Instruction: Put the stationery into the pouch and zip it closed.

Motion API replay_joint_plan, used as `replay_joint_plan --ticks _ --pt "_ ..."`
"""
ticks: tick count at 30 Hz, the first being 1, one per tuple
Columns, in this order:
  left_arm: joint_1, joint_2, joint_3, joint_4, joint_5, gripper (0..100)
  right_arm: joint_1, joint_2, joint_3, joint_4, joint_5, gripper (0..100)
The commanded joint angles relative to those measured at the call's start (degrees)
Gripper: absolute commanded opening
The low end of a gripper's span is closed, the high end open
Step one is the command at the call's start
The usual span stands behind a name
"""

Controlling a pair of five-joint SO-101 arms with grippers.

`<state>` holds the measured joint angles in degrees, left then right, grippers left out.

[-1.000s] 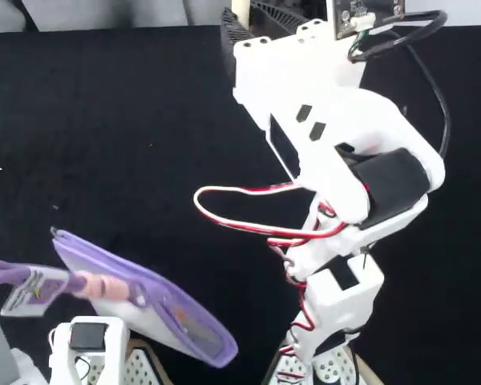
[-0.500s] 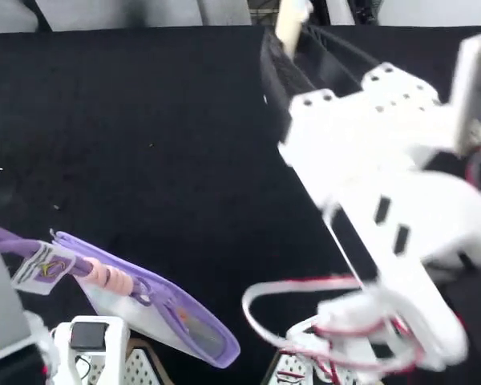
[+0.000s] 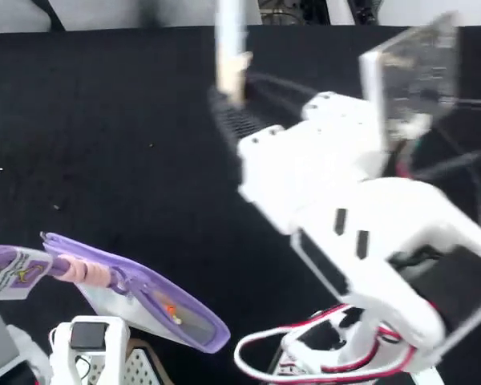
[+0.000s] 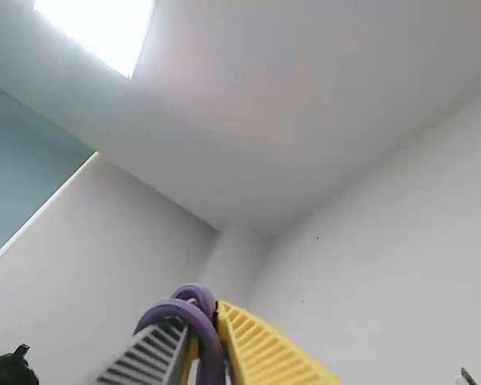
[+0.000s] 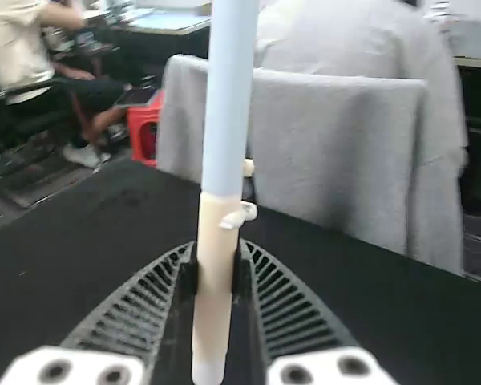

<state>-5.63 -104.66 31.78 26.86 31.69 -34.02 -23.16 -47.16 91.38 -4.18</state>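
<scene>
The purple pouch (image 3: 144, 301) hangs tilted over the table's near left corner, and a small orange thing shows through its clear side. Its purple strap (image 3: 32, 265) runs off toward the left edge. In the left wrist view that strap (image 4: 194, 309) loops between my left gripper's (image 4: 202, 353) grey and yellow fingers, which are shut on it. My right gripper (image 3: 234, 120) is raised over the middle of the table and shut on a pen (image 3: 231, 48) with a cream grip and pale blue barrel. The pen (image 5: 223, 136) stands upright between the black ribbed fingers (image 5: 280, 305).
A black cloth (image 3: 104, 120) covers the table. The right arm's large white body (image 3: 369, 233) and its red and white wires (image 3: 305, 357) fill the near right. A white motor base (image 3: 88, 345) sits under the pouch. A chair with a grey jacket (image 5: 345, 136) stands beyond the table.
The right arm swung right and then back left, bringing the pen over the table's middle. The pouch shifted slightly left on its strap.
</scene>
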Motion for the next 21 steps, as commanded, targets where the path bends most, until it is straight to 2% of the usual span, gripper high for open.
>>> replay_joint_plan --ticks 1,5,11,14,21 --pt "-0.04 0.97 0.31 -1.05 -0.88 3 -6.77 -4.88 13.85 -8.97 -0.44 1.1" --pt "-0.04 0.88 1.45 -1.41 -0.88 3 -8.53 -13.85 31.96 -21.54 -0.44 1.1" --pt "-0.04 0.97 1.54 -1.49 -0.88 3 -9.85 -33.10 64.40 -48.70 0.00 1.1" --pt "-0.13 1.14 1.71 -1.49 -0.97 3 -11.69 -41.71 76.18 -58.90 0.09 1.1" --pt "-0.13 4.57 5.23 -7.21 -3.69 3 -13.36 -45.05 81.27 -62.86 0.09 1.1"
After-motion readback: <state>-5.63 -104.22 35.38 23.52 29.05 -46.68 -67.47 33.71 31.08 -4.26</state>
